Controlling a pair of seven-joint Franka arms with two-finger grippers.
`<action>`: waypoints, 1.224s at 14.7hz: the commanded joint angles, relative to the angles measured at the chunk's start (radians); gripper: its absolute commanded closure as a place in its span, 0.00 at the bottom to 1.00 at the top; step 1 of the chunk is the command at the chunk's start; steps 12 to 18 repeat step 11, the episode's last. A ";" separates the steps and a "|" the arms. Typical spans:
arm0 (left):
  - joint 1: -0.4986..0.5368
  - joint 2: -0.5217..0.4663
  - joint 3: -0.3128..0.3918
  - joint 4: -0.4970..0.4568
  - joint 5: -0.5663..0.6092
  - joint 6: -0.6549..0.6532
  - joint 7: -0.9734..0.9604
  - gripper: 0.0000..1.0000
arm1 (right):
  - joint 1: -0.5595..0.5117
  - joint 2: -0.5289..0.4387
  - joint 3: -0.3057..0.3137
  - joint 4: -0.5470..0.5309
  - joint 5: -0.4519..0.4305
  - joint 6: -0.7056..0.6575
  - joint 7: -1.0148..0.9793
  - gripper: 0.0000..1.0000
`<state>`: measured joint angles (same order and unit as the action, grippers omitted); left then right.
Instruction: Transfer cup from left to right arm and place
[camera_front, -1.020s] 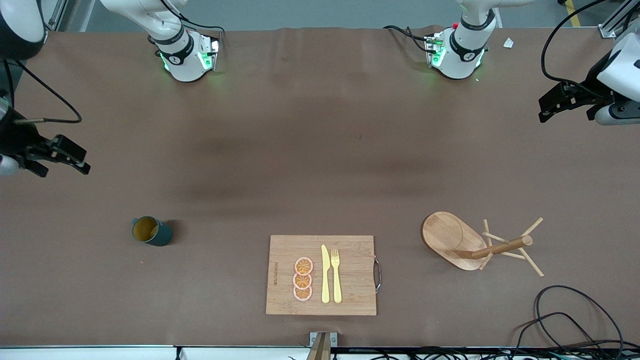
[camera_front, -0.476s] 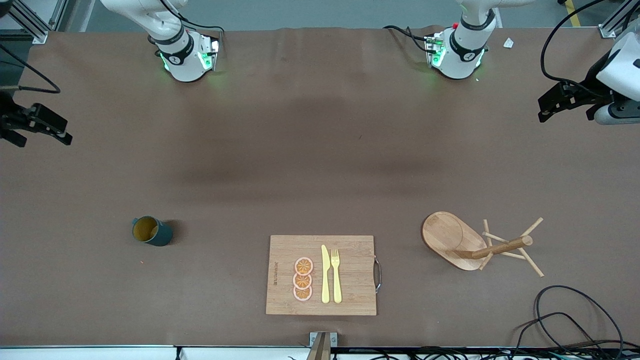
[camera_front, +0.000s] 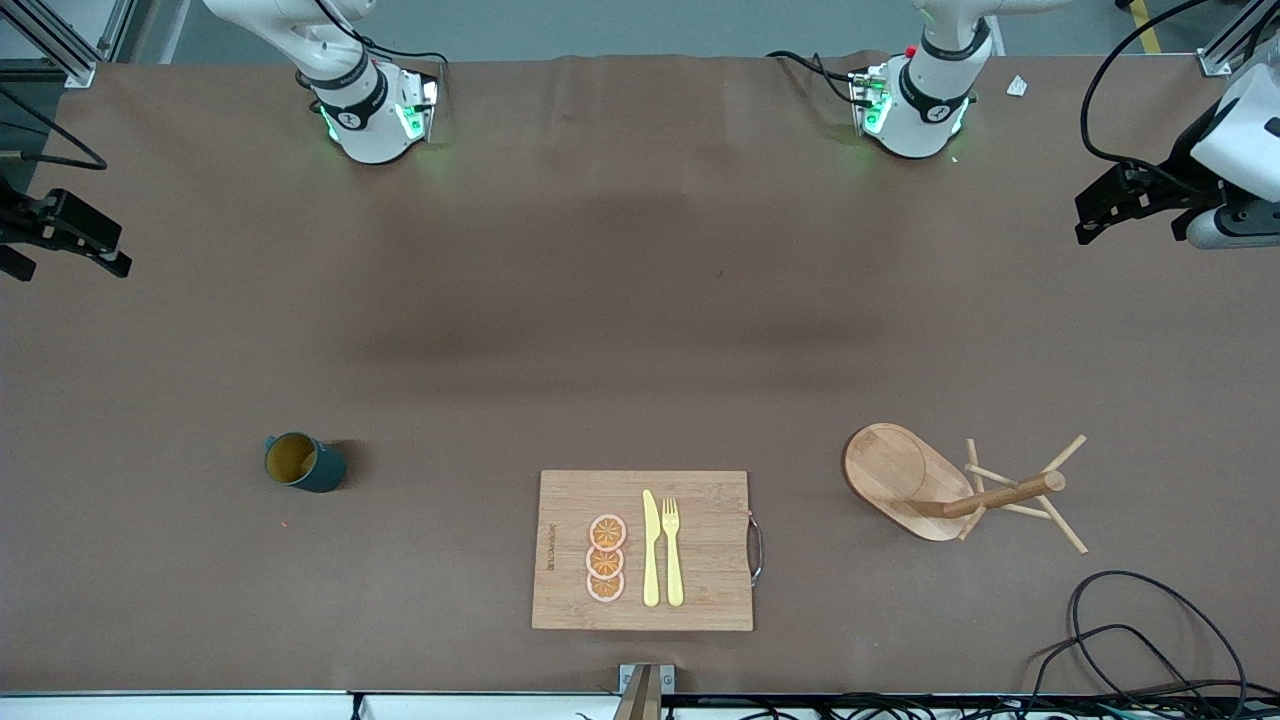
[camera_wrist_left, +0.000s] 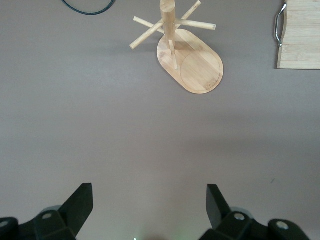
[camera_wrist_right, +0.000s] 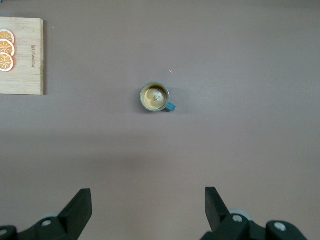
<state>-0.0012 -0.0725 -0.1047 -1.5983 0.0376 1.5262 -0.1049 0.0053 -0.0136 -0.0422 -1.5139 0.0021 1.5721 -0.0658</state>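
The cup (camera_front: 303, 462), a small dark teal mug with a tan inside, stands upright on the brown table toward the right arm's end. It also shows from above in the right wrist view (camera_wrist_right: 155, 97). My right gripper (camera_front: 72, 268) hangs open and empty over the table's edge at that end, well away from the cup; its fingers frame bare table (camera_wrist_right: 148, 196). My left gripper (camera_front: 1132, 232) waits open and empty over the left arm's end of the table, with only bare table between its fingers (camera_wrist_left: 150, 194).
A wooden cutting board (camera_front: 710, 520) with orange slices (camera_front: 606, 558), a yellow knife (camera_front: 651, 550) and a fork (camera_front: 672, 550) lies near the front edge. A wooden mug tree (camera_front: 960, 487) stands toward the left arm's end, with black cables (camera_front: 1130, 630) nearer the camera.
My right gripper has drawn back from the cup and swung out toward the table's edge at the right arm's end. The left arm has hardly moved.
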 joint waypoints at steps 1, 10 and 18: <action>-0.002 -0.003 -0.004 0.004 -0.001 -0.018 0.022 0.00 | -0.025 -0.005 0.022 -0.006 -0.013 -0.003 0.015 0.00; -0.005 0.013 -0.007 0.012 -0.031 -0.018 0.022 0.00 | -0.027 -0.002 0.021 0.001 -0.014 0.000 0.014 0.00; -0.003 0.013 -0.007 0.012 -0.031 -0.018 0.022 0.00 | -0.031 -0.002 0.021 0.001 -0.014 0.002 0.014 0.00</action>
